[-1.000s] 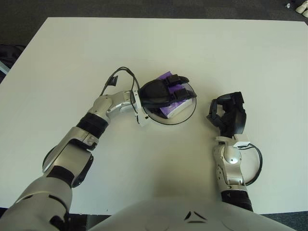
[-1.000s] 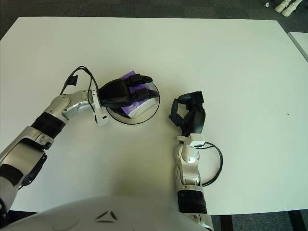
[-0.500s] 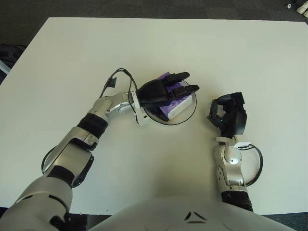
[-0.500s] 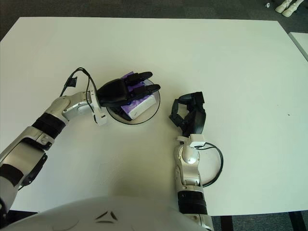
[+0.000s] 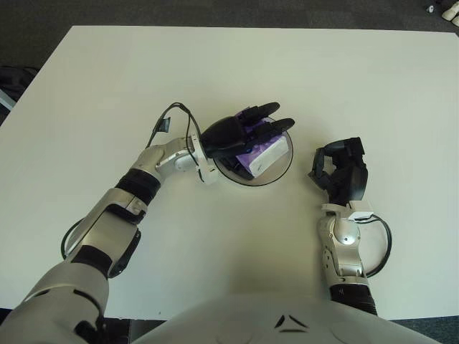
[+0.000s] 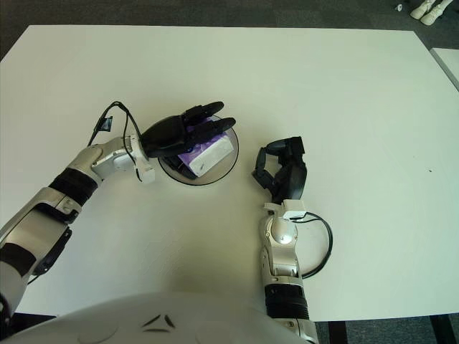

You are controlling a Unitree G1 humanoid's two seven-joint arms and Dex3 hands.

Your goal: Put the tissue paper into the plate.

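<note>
Item: tissue paper (image 5: 259,153). Purple-and-white pack, lying inside the plate (image 5: 281,170), toward its right half; white face turned up, purple showing along the edge nearest the hand. Resting on the plate floor, within the rim as far as can be seen.

Item: plate. Dark-rimmed, pale, shallow, round; on the white table (image 5: 358,86), left of centre.

Item: left hand (image 5: 237,130). Over the left and rear of the plate, fingers (image 5: 276,125) straightened and spread, pointing right across the pack. Nothing gripped. Whether the fingertips brush the top of the pack: cannot tell.

Change noted: one second ago, fingers curled down over the pack; half a second ago, uncurling; now fully extended and lifted slightly clear, wrist drawn a little back toward the left. Pack tilted in the plate, showing more of its white side.

Item: right hand (image 5: 340,172). Idle, showing to the right of the plate and well apart from it, fingers curled, holding nothing. Unchanged across the interval.

Assessment: pack in the plate; left hand opening wider to grasp it. Remaining: closing of the left hand on the pack.
</note>
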